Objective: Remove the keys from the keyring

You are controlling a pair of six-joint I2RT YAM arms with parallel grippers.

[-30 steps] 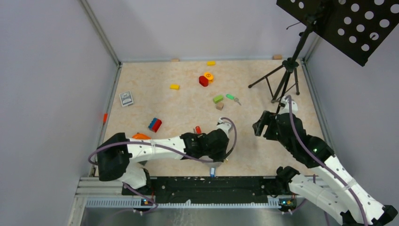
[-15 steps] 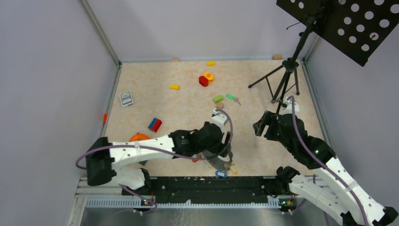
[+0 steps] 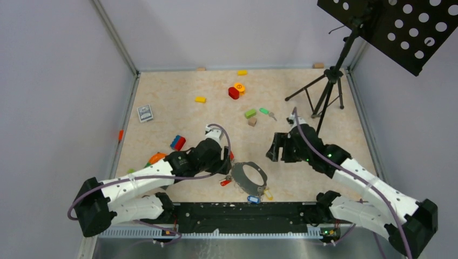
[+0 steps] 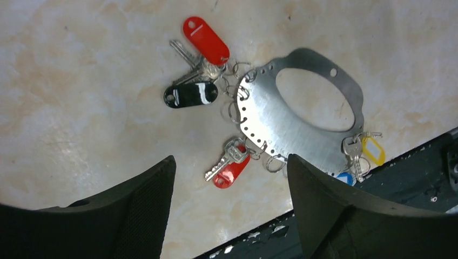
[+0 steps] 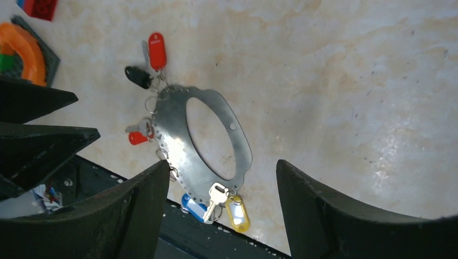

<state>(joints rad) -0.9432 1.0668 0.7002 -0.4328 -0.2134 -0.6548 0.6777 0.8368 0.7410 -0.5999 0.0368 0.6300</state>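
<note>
The keyring [image 3: 249,186] is a flat grey metal oval plate lying near the table's front edge. Keys hang from it on small rings: a red tag [image 4: 205,40] and a black tag [image 4: 190,95] at one end, a silver key on a red tag [image 4: 231,170] at the side, and a yellow tag [image 5: 236,211], a blue tag [image 5: 193,207] and a silver key [image 5: 216,195] at the other end. My left gripper [image 3: 229,162] stands open just left of the plate, holding nothing. To the plate's right, my right gripper [image 3: 275,152] hovers open and empty.
A black rail [image 3: 227,210] runs along the near edge, right beside the blue tag. An orange curved toy [image 3: 157,157] and a red-blue block [image 3: 177,142] lie to the left. Farther back are a green-headed key [image 3: 265,111], small blocks and a tripod stand [image 3: 324,97].
My left gripper has opened, let go of the keyring and drawn back to the left; the plate now lies flat in view. My right gripper has swung left, closer to the plate.
</note>
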